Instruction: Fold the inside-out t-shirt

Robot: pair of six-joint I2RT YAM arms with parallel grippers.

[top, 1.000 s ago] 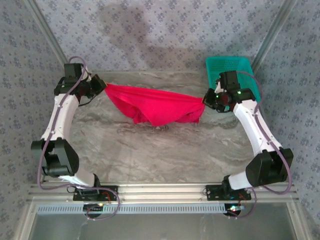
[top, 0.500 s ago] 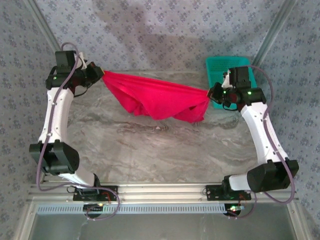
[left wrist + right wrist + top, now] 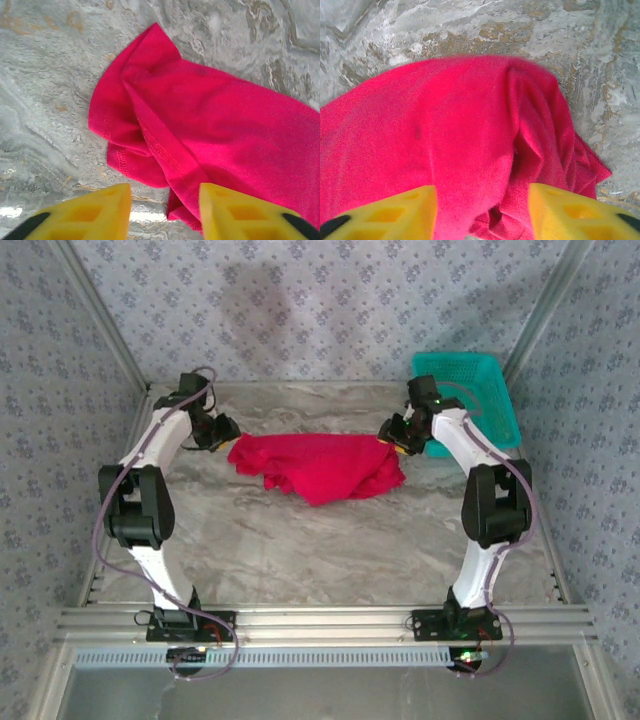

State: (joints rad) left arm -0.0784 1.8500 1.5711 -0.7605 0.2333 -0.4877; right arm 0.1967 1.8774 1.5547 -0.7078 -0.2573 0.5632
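Top external: t-shirt (image 3: 320, 466) is seen crumpled on the table (image 3: 300, 540) between left hand (image 3: 224, 431) and right hand (image 3: 391, 436), both spread.

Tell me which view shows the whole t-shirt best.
Top external: the whole t-shirt is visible, crumpled in a heap. Left wrist catches one end with a stitched hem; right wrist, the other end's folds.

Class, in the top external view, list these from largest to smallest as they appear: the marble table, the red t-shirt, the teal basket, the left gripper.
1. marble table.
2 and 3. red t-shirt and teal basket: too close to rank; the shirt is crumpled, the right arm hides part of the basket.
4. left gripper.
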